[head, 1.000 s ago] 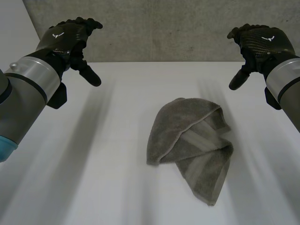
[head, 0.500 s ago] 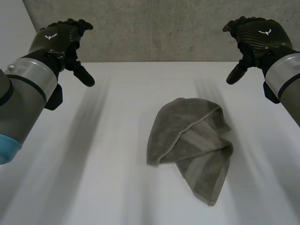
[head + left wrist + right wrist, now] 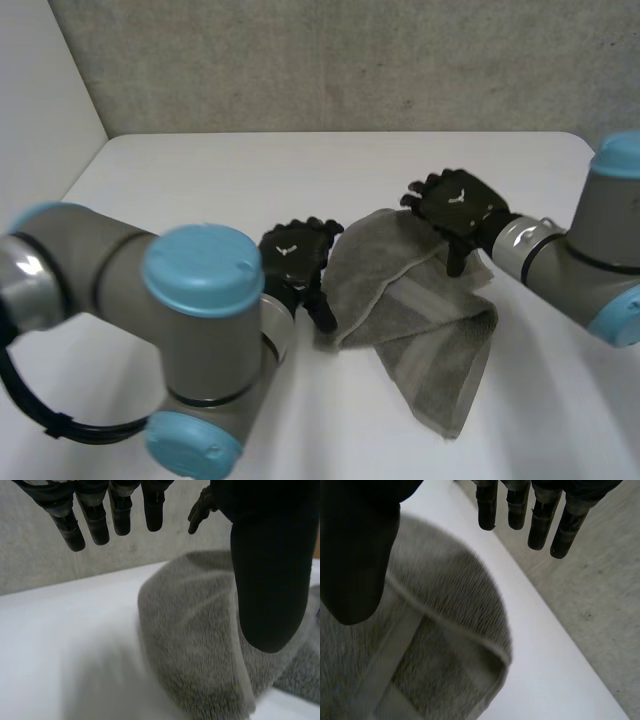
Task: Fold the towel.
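A grey towel (image 3: 420, 310) lies crumpled in the middle of the white table (image 3: 200, 170), one flap folded over itself. My left hand (image 3: 295, 262) is low at the towel's left edge, open, its thumb hanging just above the pile. In the left wrist view the towel (image 3: 195, 645) lies under the thumb (image 3: 270, 580), with straight fingers (image 3: 95, 520) held above the table. My right hand (image 3: 455, 205) hovers over the towel's far right part, open. The right wrist view has its thumb (image 3: 355, 555) above the towel's hemmed rounded edge (image 3: 450, 610), holding nothing.
A concrete wall (image 3: 350, 60) rises behind the table's far edge. My left arm's big grey joint (image 3: 200, 330) fills the near left; the right arm (image 3: 600, 250) comes in from the right. My right hand (image 3: 200, 510) shows beyond the towel in the left wrist view.
Both hands have come down from high at the far left and far right and moved in to the towel's two sides. The towel itself lies as before.
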Controlling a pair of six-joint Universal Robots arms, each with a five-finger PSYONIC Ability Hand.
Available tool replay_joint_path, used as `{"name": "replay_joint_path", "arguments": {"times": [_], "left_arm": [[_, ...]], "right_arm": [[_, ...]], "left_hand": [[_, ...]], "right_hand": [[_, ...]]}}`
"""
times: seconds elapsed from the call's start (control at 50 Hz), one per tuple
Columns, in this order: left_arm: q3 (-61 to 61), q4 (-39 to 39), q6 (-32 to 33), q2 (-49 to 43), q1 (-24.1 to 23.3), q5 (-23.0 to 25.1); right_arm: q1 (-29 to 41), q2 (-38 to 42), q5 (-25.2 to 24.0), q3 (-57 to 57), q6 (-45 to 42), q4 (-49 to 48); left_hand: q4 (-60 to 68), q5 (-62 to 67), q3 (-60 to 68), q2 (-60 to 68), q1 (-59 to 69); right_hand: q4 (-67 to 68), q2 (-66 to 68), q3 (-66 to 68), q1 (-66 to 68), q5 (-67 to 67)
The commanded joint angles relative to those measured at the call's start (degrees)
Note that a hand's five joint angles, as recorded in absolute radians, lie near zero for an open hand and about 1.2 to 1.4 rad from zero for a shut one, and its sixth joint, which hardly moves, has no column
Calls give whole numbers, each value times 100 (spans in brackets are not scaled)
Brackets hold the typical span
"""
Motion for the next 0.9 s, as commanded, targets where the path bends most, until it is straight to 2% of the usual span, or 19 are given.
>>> {"name": "replay_joint_path", "arguments": {"times": [0.02, 0.1, 0.2, 0.26, 0.28, 0.3, 0.32, 0.36, 0.44, 0.48, 0.52, 0.54, 0.58, 0.6, 0.64, 0.68, 0.72, 0.82, 0.9], "left_arm": [[413, 338, 46, -847, -165, -255], [634, 505, 91, -1201, -236, -423], [985, 655, 187, -1640, -253, -590], [1248, 795, 458, -1921, -245, -634], [1249, 795, 460, -1921, -245, -634], [1292, 882, 634, -1956, -236, -634], [1293, 883, 635, -1957, -236, -634], [1389, 1250, 994, -1966, -218, -634], [1504, 1850, 1391, -1851, -174, -643], [1618, 2219, 1646, -1710, -78, -643], [1784, 2989, 2354, -1142, 342, -625], [1785, 2993, 2358, -1139, 344, -625], [1899, 3946, 2944, -527, 773, -608], [1899, 3951, 2947, -524, 775, -607], [1917, 4443, 3140, -225, 889, -581], [1882, 5169, 3307, 203, 968, -450], [1803, 5303, 3351, 362, 994, -319], [1135, 5146, 3360, 689, 995, 271], [189, 4726, 3360, 742, 1064, 579]], "right_arm": [[13, 540, 89, -57, -378, -743], [22, 706, 115, -57, -334, -1295], [49, 927, 106, -109, -342, -1631], [66, 1076, 106, -241, -351, -1745], [66, 1076, 106, -241, -351, -1745], [75, 1085, 106, -285, -343, -1754], [84, 1068, 106, -346, -342, -1789], [84, 1024, 115, -399, -316, -1859], [101, 900, 159, -470, -290, -2184], [93, 516, 421, -470, -185, -2779], [93, 209, 640, -400, -28, -3226], [93, 206, 643, -399, -26, -3230], [84, -511, 1097, -242, 629, -4315], [84, -515, 1100, -241, 633, -4320], [40, -1118, 1432, -162, 1542, -5047], [14, -1339, 1477, -153, 1921, -5015], [13, -1437, 1478, -162, 2204, -4867], [13, -1455, 1196, -109, 2505, -3995], [75, -1350, 592, 92, 2383, -3058]], "left_hand": [[179, 191, 171, 170, 177], [280, 292, 272, 271, 278], [1474, 1487, 1466, 1465, 1472], [3972, 3985, 3964, 3964, 3970], [3980, 3993, 3972, 3972, 3978], [4963, 4976, 4955, 4954, 4961], [4973, 4985, 4965, 4964, 4971], [6778, 6790, 6769, 6769, 6775], [6787, 6800, 6779, 6779, 6785], [6787, 6800, 6779, 6779, 6785], [6787, 6800, 6779, 6779, 6785], [6787, 6800, 6779, 6779, 6785], [6787, 6800, 6779, 6779, 6785], [6787, 6800, 6779, 6779, 6785], [6787, 6800, 6779, 6779, 6785], [6787, 6800, 6779, 6779, 6785], [6787, 6800, 6779, 6779, 6785], [6787, 6800, 6779, 6779, 6785], [6787, 6800, 6779, 6779, 6785]], "right_hand": [[486, 513, 537, 567, 591], [1458, 1485, 1509, 1539, 1563], [2824, 2851, 2875, 2905, 2929], [5237, 5263, 5287, 5318, 5341], [5247, 5273, 5297, 5328, 5351], [6163, 6189, 6213, 6244, 6267], [6532, 6559, 6583, 6613, 6637], [6536, 6563, 6586, 6617, 6641], [6536, 6563, 6586, 6617, 6641], [6536, 6563, 6586, 6617, 6641], [6536, 6563, 6586, 6617, 6641], [6536, 6563, 6586, 6617, 6641], [6536, 6563, 6586, 6617, 6641], [6536, 6563, 6586, 6617, 6641], [6536, 6563, 6586, 6617, 6641], [6536, 6563, 6586, 6617, 6641], [6536, 6563, 6586, 6617, 6641], [6536, 6563, 6586, 6617, 6641], [6536, 6563, 6586, 6617, 6641]]}}
